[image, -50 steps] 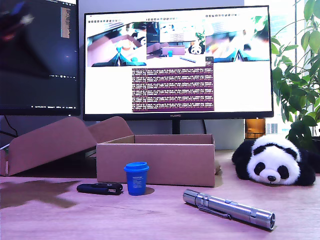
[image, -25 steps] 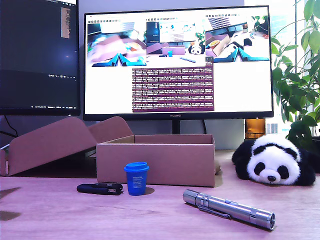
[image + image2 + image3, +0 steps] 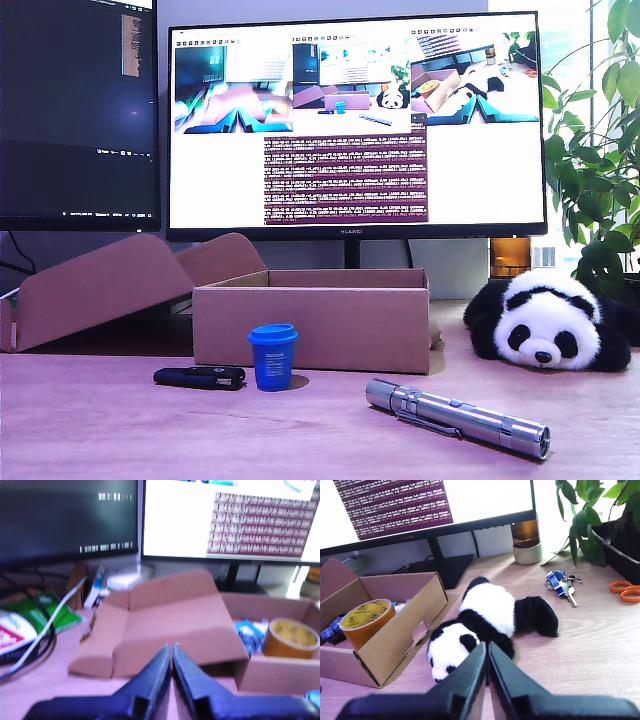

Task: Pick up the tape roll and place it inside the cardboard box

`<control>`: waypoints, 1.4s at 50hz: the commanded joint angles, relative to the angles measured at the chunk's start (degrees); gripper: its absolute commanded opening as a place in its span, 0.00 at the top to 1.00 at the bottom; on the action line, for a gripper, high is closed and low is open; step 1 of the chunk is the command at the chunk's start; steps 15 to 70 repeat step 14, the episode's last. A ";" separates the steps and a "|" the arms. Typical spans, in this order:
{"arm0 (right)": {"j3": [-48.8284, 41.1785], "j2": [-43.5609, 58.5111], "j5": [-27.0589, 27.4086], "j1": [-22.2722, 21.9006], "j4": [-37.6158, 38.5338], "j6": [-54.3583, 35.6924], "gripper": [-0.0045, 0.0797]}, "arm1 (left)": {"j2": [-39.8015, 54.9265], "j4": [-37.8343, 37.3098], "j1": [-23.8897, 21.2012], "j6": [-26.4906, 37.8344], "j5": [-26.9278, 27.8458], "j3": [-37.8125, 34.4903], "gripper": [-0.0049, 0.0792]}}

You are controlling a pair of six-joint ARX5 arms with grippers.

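We see the tape roll [image 3: 366, 618] already lying inside the cardboard box [image 3: 400, 635] – flat on its side, against the wall nearest the panda toy [image 3: 485, 620]. My first gripper [image 3: 172, 652] hangs above the desk with its fingers pressed together, holding nothing. My second gripper [image 3: 487, 650] is above the panda's head – fingers likewise closed and empty. Neither arm shows in the exterior view
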 commanded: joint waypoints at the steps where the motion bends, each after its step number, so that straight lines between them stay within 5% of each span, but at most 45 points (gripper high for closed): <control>1: -0.66 0.15 -0.15 0.20 0.46 0.07 0.96 | -0.70 -0.74 0.13 -0.31 0.00 -1.64 0.97; 14: -0.66 0.15 -0.15 0.20 0.46 0.09 0.96 | -2.62 -6.29 0.13 -0.11 -0.02 -2.21 0.97; 70: -0.66 0.15 -0.15 0.20 0.46 0.09 0.96 | -2.62 -6.29 0.13 -0.11 -0.02 -2.21 0.97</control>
